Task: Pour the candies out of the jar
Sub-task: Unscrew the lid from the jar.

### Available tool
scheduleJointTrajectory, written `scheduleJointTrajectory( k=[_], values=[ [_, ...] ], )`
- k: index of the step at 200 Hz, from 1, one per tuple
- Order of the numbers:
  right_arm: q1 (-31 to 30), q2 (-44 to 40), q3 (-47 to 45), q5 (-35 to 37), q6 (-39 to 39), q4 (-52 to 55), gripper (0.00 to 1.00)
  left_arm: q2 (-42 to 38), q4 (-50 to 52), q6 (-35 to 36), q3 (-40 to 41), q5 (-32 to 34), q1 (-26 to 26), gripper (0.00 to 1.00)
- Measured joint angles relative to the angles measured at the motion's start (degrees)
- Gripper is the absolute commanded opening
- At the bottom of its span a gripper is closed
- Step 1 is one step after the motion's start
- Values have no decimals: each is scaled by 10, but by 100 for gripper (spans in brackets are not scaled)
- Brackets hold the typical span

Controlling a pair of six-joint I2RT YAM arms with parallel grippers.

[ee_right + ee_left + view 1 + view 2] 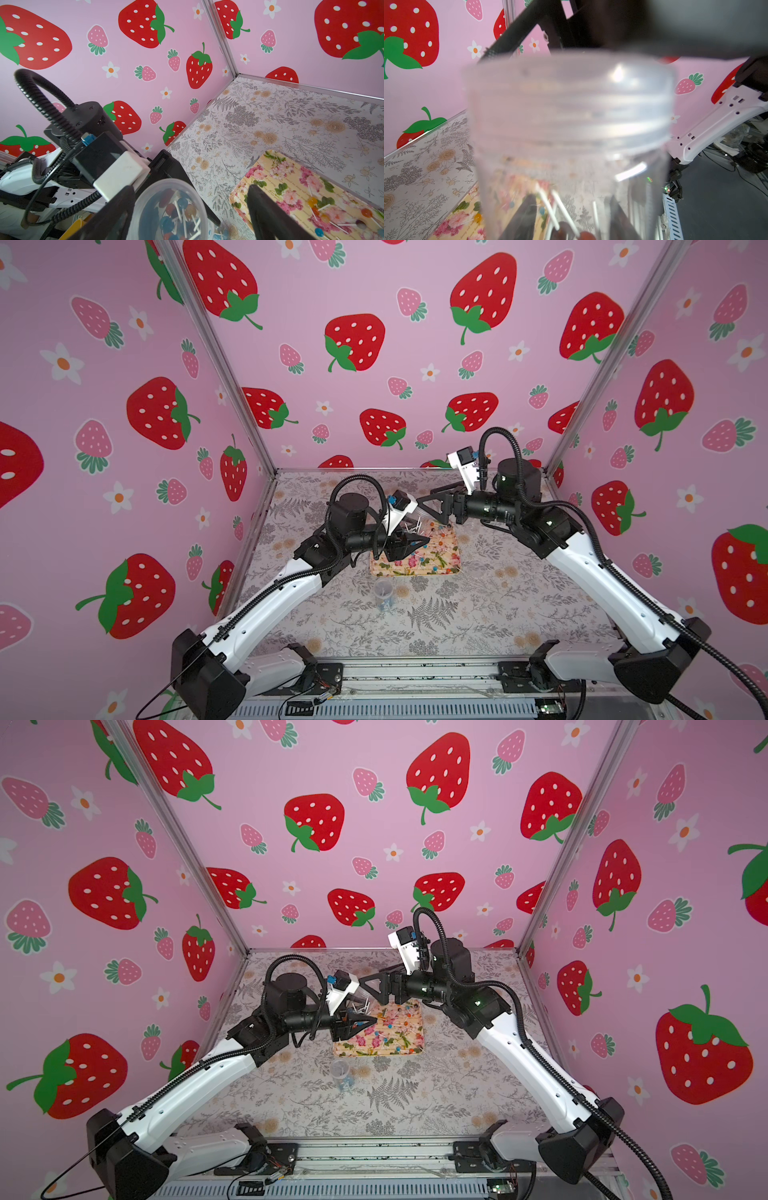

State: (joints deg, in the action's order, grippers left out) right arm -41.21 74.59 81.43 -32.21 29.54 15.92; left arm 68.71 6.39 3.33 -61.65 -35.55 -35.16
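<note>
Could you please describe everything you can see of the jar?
The jar is clear plastic with a threaded neck and no lid on. The left gripper holds it by its base end, tipped above the flowered tray. Several lollipops sit inside; others lie on the tray.

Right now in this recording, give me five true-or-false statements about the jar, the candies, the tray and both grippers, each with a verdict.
1. The left gripper holds the jar. True.
2. The jar is empty. False: candies sit inside it, as the right wrist view shows.
3. Some candies lie on the tray. True.
4. The right gripper is shut. False: its jaws stand wide apart.
5. The tray is plain white. False: it is yellow with pink flowers.
</note>
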Motion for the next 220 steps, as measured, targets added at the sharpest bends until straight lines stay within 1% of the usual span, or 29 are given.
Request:
scheduleJointTrajectory(
  k=[74,107,132,160,169,220],
  values=[
    [-7,-27,-34,-21,-14,1,87,0,0,0,0,-9,0,34],
    [-5,-27,-35,-30,-36,0,87,0,0,0,0,-22,0,34],
    [0,-22,-27,-40,-52,2,83,0,0,-1,0,-30,-1,34],
    [7,-11,-10,-52,-63,1,73,-2,1,-2,0,-31,-1,34],
    [7,-8,-7,-57,-67,1,72,-4,2,-2,0,-31,0,34],
    [7,0,0,-80,-75,0,74,-9,5,-3,0,-32,-1,34]
  ],
)
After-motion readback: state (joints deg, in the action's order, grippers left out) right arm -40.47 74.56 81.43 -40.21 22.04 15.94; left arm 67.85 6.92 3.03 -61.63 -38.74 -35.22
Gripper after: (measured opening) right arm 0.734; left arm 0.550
